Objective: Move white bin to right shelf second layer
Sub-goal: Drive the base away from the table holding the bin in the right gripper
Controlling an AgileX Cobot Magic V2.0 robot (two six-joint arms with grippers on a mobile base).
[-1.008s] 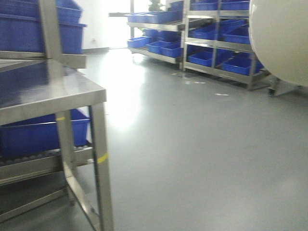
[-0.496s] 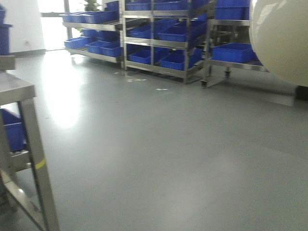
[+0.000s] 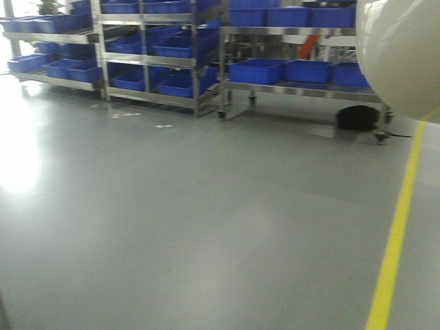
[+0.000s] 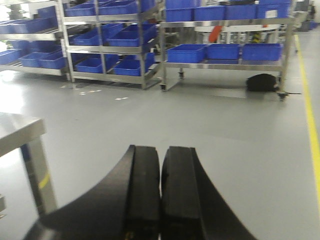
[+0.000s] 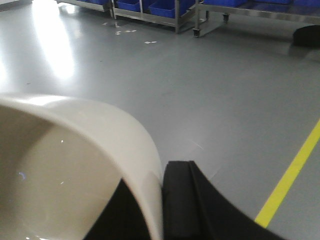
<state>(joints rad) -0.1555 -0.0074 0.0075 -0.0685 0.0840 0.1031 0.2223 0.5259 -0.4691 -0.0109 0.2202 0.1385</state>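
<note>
The white bin (image 3: 402,55) fills the upper right corner of the front view, held up off the floor. In the right wrist view its glossy rim and inside (image 5: 75,165) take up the lower left, and my right gripper (image 5: 150,176) is shut on its wall, one black finger (image 5: 182,200) outside and the other inside. My left gripper (image 4: 160,150) is shut with nothing in it, hanging over the grey floor. The right shelf second layer is in view.
Steel racks (image 3: 196,65) loaded with blue crates (image 3: 258,71) line the far side. A black bag (image 3: 357,118) lies under the right-hand rack. A yellow floor line (image 3: 399,227) runs along the right. A steel table corner (image 4: 20,130) stands at the left.
The view has swung to the right: the steel table has left the front view, the racks have slid left, and the yellow line has come in. The bin stays held at the upper right.
</note>
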